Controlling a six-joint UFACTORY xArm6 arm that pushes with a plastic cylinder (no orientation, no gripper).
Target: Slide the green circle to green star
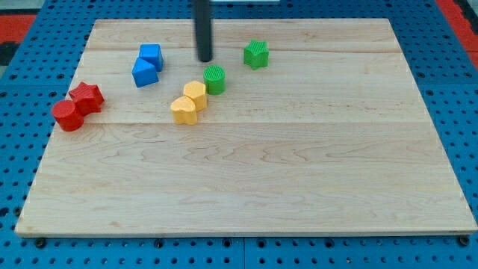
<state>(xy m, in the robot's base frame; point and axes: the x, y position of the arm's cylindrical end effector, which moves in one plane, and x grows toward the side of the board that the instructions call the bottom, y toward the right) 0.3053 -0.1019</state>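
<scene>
My tip (205, 60) sits just above-left of the green circle (214, 78); no pincer here. Pushing from there drives it down-right, missing the green star (255, 54), maybe clipping the yellow blocks (190, 102).

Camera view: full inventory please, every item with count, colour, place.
green circle: 1, green, upper middle, touching the yellow pair's upper right
green star: 1, green, up and right of the circle, apart from it
yellow blocks: 2, yellow, middle left, touching each other
blue blocks: 2, blue, upper left, touching each other
red blocks: 2, red, far left edge, touching each other
board: 1, light wood, fills most of the view
pegboard: 1, blue with holes, around the board
my tip: 1, dark rod end, just above and left of the green circle, apart from it
</scene>
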